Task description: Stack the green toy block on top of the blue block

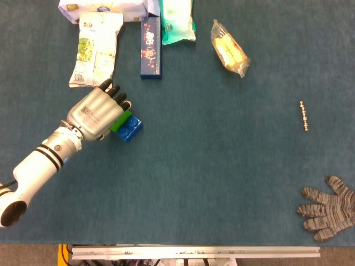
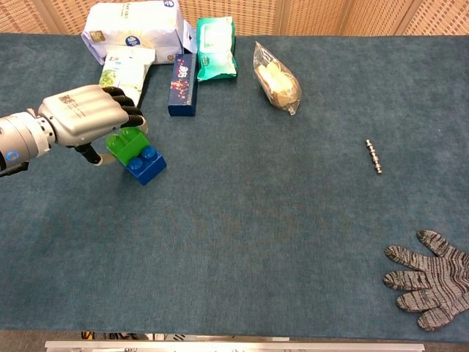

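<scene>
My left hand (image 1: 95, 113) (image 2: 86, 123) grips the green toy block (image 1: 120, 121) (image 2: 127, 145) from above, fingers curled over its far side. The green block sits on the left part of the blue block (image 1: 130, 128) (image 2: 147, 164), which lies on the teal cloth at the left of the table. The hand hides most of the green block in the head view. My right hand does not appear in either view.
Packages line the far edge: a white bag (image 2: 132, 28), a green-and-white snack pouch (image 1: 95, 49), a dark blue box (image 1: 151, 47), a mint wipes pack (image 1: 177, 21) and a clear snack bag (image 1: 229, 49). A small metal rod (image 1: 303, 115) and a grey glove (image 1: 327, 207) lie at right.
</scene>
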`<state>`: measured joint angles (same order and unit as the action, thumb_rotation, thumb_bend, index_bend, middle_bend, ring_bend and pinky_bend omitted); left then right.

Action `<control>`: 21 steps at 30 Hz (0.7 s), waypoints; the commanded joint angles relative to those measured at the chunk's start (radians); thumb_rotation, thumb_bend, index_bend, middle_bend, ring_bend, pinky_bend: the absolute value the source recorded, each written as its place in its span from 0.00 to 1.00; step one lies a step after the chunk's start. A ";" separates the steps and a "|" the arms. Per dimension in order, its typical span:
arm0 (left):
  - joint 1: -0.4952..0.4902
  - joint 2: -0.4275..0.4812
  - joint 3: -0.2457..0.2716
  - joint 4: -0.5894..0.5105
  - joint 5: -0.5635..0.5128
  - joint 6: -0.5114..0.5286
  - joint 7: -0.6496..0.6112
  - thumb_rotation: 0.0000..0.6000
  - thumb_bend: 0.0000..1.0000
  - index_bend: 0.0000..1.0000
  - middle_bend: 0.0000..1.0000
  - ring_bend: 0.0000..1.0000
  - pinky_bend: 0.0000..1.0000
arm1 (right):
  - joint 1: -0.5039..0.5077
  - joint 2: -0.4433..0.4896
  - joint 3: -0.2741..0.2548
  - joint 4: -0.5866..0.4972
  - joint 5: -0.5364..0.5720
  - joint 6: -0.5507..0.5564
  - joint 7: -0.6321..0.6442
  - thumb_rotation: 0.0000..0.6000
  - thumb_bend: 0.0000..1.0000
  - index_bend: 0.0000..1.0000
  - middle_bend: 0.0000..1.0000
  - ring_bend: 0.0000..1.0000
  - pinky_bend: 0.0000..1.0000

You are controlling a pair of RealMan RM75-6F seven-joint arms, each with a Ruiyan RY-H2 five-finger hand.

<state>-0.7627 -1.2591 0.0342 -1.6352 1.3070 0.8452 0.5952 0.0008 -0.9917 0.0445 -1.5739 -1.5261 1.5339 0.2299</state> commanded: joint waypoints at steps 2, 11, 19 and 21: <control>0.001 -0.006 0.003 0.001 -0.002 0.001 0.007 1.00 0.29 0.40 0.25 0.17 0.13 | 0.000 -0.001 0.000 0.001 -0.001 0.000 0.000 1.00 0.23 0.16 0.25 0.08 0.15; 0.004 -0.020 0.005 0.010 -0.004 0.006 0.011 1.00 0.29 0.41 0.25 0.17 0.13 | 0.000 0.000 0.001 0.000 0.000 -0.001 0.000 1.00 0.23 0.16 0.25 0.08 0.15; 0.003 -0.033 0.007 0.021 -0.005 0.002 0.012 1.00 0.29 0.41 0.25 0.17 0.13 | -0.001 0.000 0.002 0.002 0.001 0.000 0.003 1.00 0.23 0.16 0.25 0.08 0.15; 0.003 -0.035 0.007 0.023 -0.005 0.002 0.013 1.00 0.29 0.41 0.25 0.17 0.13 | -0.001 0.000 0.002 0.002 0.002 0.000 0.004 1.00 0.23 0.16 0.25 0.08 0.15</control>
<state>-0.7596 -1.2940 0.0414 -1.6122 1.3021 0.8475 0.6081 0.0000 -0.9916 0.0466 -1.5713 -1.5241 1.5339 0.2336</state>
